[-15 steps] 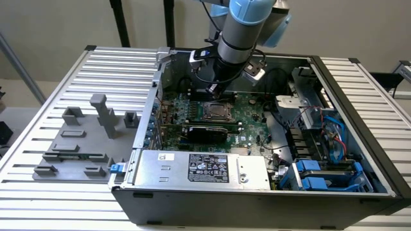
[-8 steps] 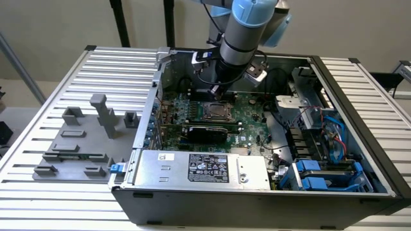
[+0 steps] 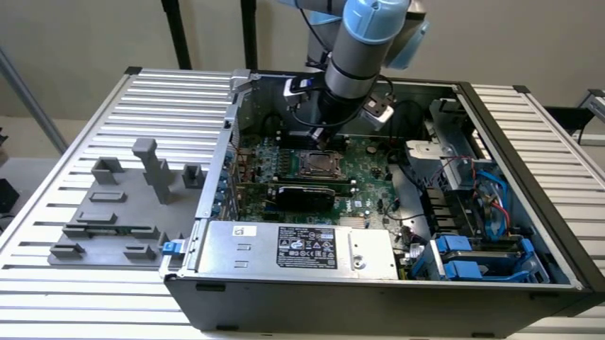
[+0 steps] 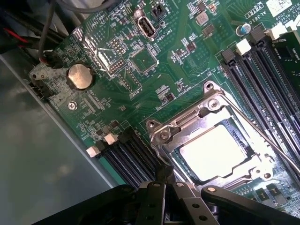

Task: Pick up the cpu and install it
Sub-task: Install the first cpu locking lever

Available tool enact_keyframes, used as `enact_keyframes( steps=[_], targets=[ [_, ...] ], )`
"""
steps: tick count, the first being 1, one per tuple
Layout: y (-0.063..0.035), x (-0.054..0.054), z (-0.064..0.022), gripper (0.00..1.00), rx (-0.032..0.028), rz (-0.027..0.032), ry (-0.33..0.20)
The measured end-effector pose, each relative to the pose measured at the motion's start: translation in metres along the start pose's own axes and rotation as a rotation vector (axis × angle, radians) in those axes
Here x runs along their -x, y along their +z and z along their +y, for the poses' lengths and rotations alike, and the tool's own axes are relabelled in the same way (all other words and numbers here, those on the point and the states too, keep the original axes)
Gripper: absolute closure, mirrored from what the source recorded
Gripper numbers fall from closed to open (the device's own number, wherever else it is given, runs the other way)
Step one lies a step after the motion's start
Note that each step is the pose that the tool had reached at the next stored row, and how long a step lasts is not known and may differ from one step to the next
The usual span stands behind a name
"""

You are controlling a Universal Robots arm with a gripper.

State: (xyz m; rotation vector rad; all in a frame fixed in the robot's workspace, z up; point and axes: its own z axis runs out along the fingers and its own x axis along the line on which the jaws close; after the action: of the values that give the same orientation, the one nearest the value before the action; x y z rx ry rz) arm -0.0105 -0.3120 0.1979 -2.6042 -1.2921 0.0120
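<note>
At upper centre of the exterior view, the gripper (image 3: 321,136) hangs just above the motherboard socket (image 3: 314,164). Low right in the wrist view, the cpu (image 4: 216,152) lies inside the socket frame; the jaws are shut. Any sideways nudge could skew it and bend pins.

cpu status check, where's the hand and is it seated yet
Hand low over the motherboard, just off the socket. Cpu lying flat inside the socket frame, silver top showing. Thin metal lever slanting along the socket's edge.
</note>
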Motion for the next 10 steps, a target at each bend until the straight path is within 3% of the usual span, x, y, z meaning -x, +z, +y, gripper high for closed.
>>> enact_keyframes(
  steps=[5,10],
  targets=[
    [-0.0014,-0.0007,0.0004,0.89,-0.0006,0.0025,0.0],
    [-0.0041,0.0049,-0.0077,0.89,-0.0044,0.0063,-0.001]
  ],
)
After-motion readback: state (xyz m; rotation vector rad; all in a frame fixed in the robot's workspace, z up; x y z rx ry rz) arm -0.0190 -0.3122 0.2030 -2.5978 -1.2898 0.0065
